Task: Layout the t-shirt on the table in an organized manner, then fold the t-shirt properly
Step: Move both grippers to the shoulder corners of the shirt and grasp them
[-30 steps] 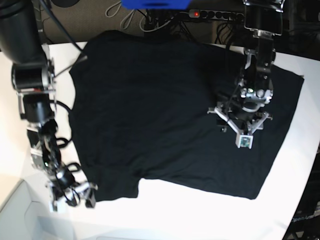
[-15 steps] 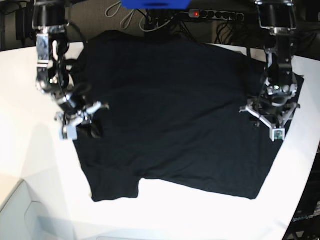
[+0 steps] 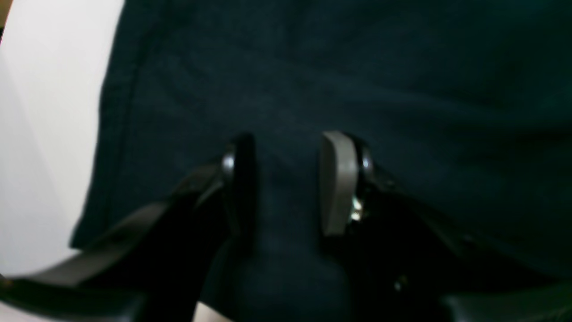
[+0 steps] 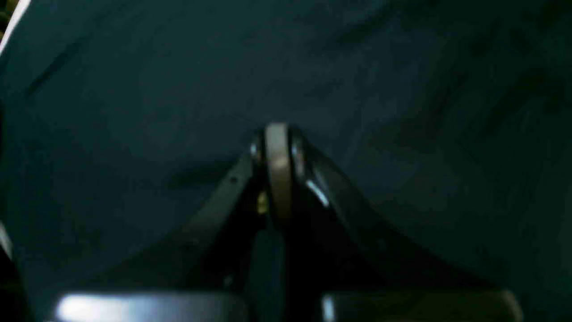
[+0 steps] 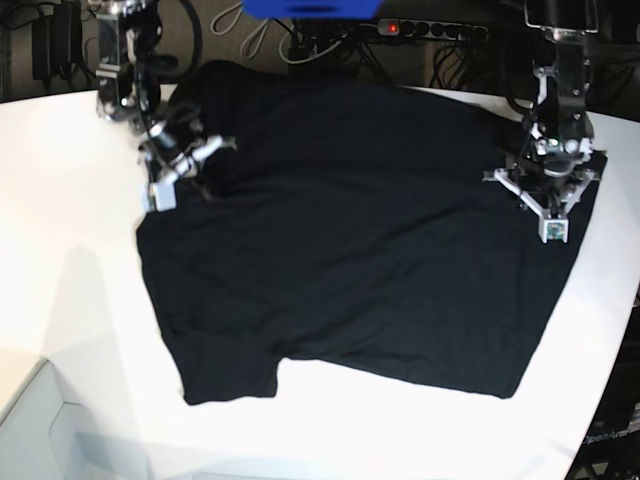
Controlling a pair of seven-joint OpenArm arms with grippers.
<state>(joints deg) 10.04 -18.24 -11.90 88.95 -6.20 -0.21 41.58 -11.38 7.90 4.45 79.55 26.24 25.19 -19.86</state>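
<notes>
The white table (image 5: 70, 330) carried the black t-shirt (image 5: 350, 240), which lay spread nearly flat across its middle, one sleeve pointing toward the table's near edge. Beyond the table's far edge ran a power strip (image 5: 420, 30) among loose cables. The right gripper (image 5: 200, 165) was over the shirt's far corner, its jaws pressed together with cloth lying nearly flat under them. The left gripper (image 5: 545, 200) hovered over the shirt's opposite side, jaws apart, fabric lying beneath the fingers (image 3: 337, 183).
</notes>
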